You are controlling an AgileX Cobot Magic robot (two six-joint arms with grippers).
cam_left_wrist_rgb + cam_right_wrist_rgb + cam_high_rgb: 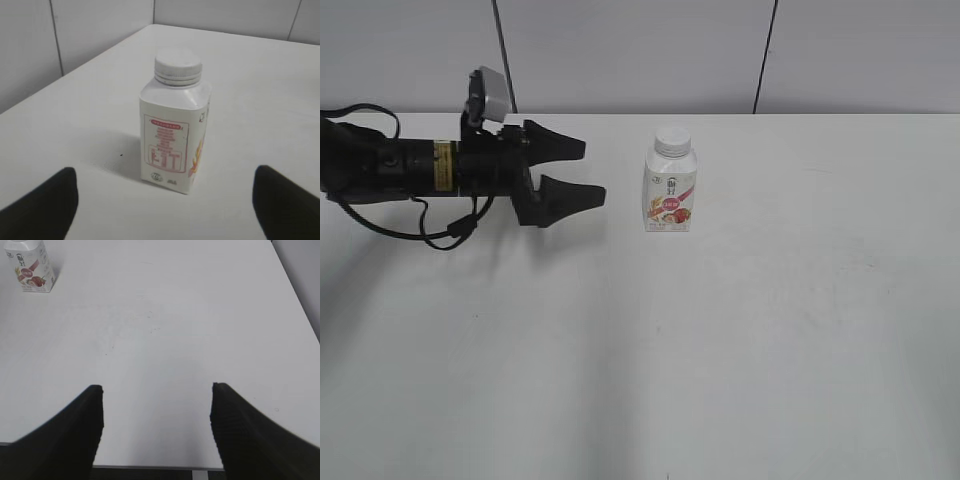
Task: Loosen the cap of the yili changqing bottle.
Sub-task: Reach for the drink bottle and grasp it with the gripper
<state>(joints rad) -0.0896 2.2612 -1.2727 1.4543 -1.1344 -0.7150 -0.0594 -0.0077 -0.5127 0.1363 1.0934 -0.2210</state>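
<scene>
The yili changqing bottle [670, 192] stands upright on the white table, white with a pink-red strawberry label. Its white ribbed cap [672, 142] sits on the neck. My left gripper [588, 172] is open and empty, lying level to the left of the bottle with a gap between them. In the left wrist view the bottle [172, 135] and cap [178, 67] stand ahead, between and beyond the two open fingertips [165, 200]. My right gripper [156, 390] is open and empty near the table's front edge; the bottle [33, 265] shows at that view's far top left. It is out of the exterior view.
The white table [720, 330] spreads wide around the bottle. A grey panelled wall [640, 50] runs along the table's far edge. The left arm's black cable [430, 235] loops onto the table at the left.
</scene>
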